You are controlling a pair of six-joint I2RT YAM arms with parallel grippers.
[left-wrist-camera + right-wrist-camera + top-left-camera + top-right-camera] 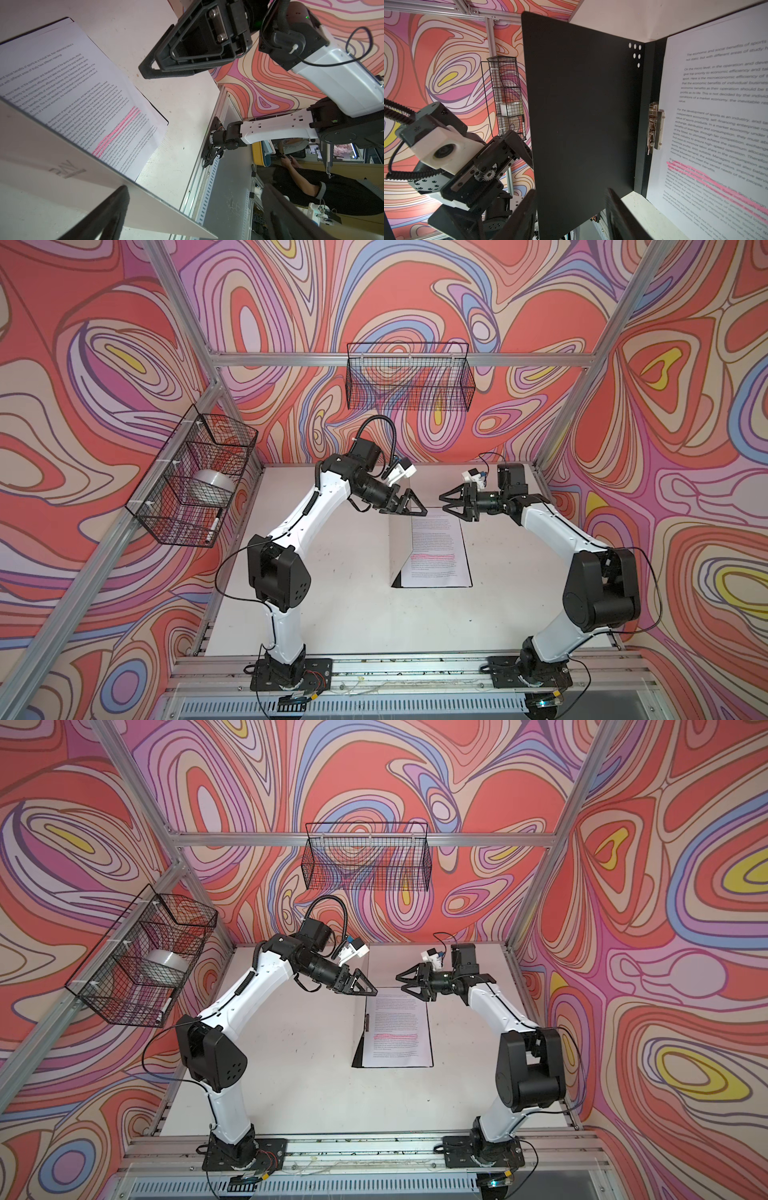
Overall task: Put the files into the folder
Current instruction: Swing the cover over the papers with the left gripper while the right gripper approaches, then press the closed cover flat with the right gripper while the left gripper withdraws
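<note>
Files (436, 547) are lying flat on the folder's back half, mid-way across the table (332, 593), text up w/ the pink band showing. The folder (401, 549) is sitting open, its front cover standing about upright along the pages' left side. I'm reading the step in hand as closing that cover over the sheets. Left gripper (409, 506) is hovering at the cover's far top corner, jaws wide apart, gripping nothing. Right gripper (444, 504) is hanging just beyond the pages' far edge, jaws partly apart, also empty. To do it well I'm planning a slow push on the white side w/ the left, tipping the cover rightward, while keeping the right clear of its fall but ready to pin the sheets. Top views are giving only a sliver of the spine. Right wrist cam is showing the black inner face and the metal clip (655, 128) beside the pages' edge, tho I can't tell if it's biting them. Left wrist cam alone is showing the RAY logo (66, 171) and the cover edge running between its fingers (104, 216).
</note>
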